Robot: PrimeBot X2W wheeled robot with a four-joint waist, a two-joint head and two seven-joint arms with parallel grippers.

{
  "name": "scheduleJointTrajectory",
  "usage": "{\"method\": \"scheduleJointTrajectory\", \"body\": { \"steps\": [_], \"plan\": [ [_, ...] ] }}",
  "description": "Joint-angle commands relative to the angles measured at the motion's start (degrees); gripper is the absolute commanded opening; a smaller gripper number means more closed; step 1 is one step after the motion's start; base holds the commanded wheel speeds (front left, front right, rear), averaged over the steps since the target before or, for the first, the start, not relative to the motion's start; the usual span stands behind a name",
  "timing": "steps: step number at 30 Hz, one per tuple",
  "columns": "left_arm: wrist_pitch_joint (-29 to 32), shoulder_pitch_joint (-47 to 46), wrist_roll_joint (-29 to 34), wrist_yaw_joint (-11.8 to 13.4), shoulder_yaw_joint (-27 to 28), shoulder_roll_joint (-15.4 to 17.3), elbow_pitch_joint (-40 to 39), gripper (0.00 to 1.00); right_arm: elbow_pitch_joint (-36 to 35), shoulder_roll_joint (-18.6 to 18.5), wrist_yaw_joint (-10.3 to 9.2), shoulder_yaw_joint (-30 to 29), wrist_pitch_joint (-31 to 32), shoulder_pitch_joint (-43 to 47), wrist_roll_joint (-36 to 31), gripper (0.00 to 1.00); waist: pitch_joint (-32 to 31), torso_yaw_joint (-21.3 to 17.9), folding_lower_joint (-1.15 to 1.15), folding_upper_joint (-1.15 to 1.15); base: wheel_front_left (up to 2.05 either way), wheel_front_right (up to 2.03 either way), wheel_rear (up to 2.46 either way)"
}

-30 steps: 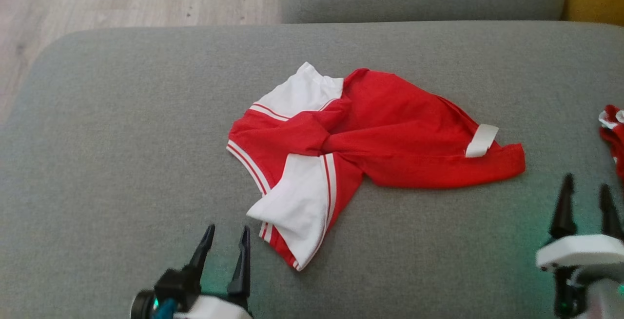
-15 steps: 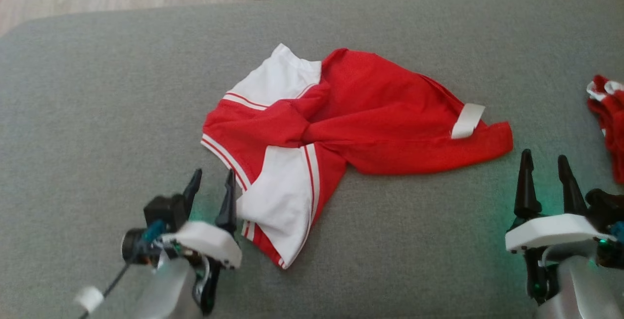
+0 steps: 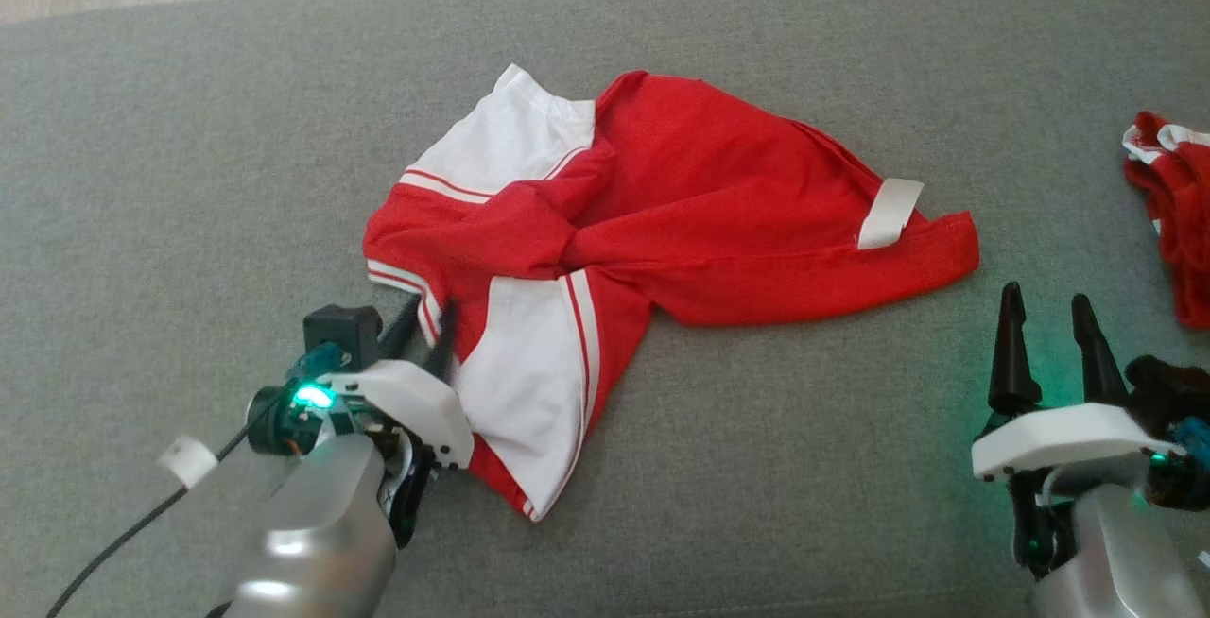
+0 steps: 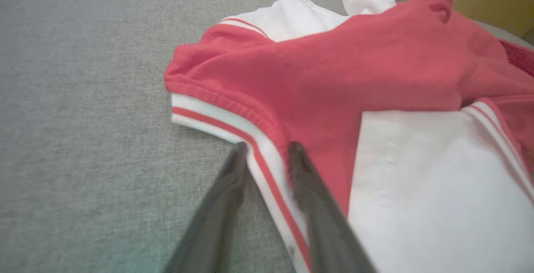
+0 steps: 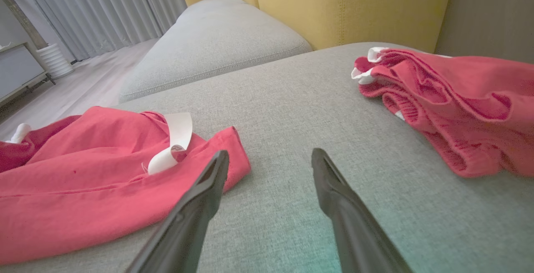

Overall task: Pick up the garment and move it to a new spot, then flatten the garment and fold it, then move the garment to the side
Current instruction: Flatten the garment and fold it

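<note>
Red garment point(image 3: 737, 212), long axis left-right

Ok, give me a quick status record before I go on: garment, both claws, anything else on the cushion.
surface: grey sofa cushion
item: red and white garment, crumpled, twisted at the middle, lying on the cushion, not lifted
tag: white label near its right end
left claw: fingers astride the striped hem at the item's left edge; firm grip cannot be told
right claw: open, near the item's right end, holding nothing
other: second red garment, bunched at far right, apart from the first
stage: pick-up not yet done
</note>
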Motion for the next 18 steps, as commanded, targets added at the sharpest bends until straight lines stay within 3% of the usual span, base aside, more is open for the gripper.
{"method": "scheduleJointTrajectory", "body": {
  "steps": [1, 8, 12, 18],
  "plan": [
    [0.5, -1.3, 0.5, 0.4, 0.1, 0.7, 0.4, 0.02, -1.3, -0.5, -0.04, 1.7, -0.3, -2.1, 0.3, 1.00, 0.0, 0.0, 0.00, 0.00, 0.00, 0.00, 0.00],
    [-3.1, -7.7, 3.3, 3.5, -1.9, 2.3, 2.4, 0.00, -1.0, -0.5, -0.04, 2.0, -0.3, -2.7, 1.4, 1.00, 0.2, 0.0, 0.00, 0.00, 0.00, 0.00, 0.00],
    [-4.2, -13.7, 5.2, 4.9, -1.3, 6.4, 0.5, 0.00, -0.7, -0.5, -0.04, 2.2, -0.3, -3.1, 1.8, 1.00, 0.3, -0.6, 0.00, 0.00, 0.00, 0.00, 0.00],
    [-4.4, -21.2, 8.4, 4.1, -2.2, 13.1, 0.2, 0.00, -0.4, -0.5, -0.04, 3.3, -0.3, -3.8, 2.8, 1.00, 1.3, -3.0, 0.00, 0.00, 0.00, 0.00, 0.00]
  ]
}}
